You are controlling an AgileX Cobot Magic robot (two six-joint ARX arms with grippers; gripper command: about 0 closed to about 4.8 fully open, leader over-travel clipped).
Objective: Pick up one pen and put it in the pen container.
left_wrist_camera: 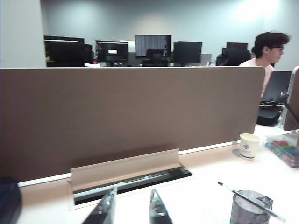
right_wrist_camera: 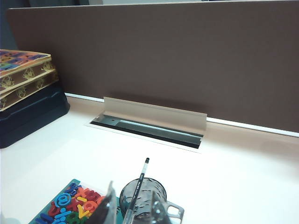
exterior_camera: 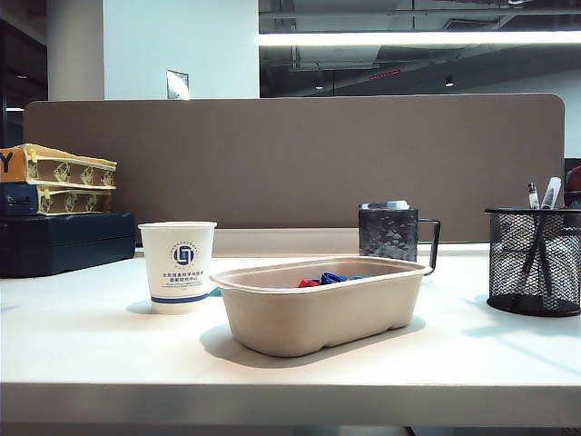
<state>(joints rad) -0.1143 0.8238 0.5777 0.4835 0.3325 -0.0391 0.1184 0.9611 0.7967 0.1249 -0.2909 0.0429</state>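
Both pincers hang released and empty: left pincer (left_wrist_camera: 133, 210), right pincer (right_wrist_camera: 133, 207). Pens already stand in the pen container (exterior_camera: 534, 262).

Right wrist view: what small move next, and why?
Probably ease the open right pincer, short of the dark mottled mug, onto the black pen leaning from it: the shaft lines up between its jaws. The open left pincer sits farther off; the black wire-mesh pen container stands rightward.
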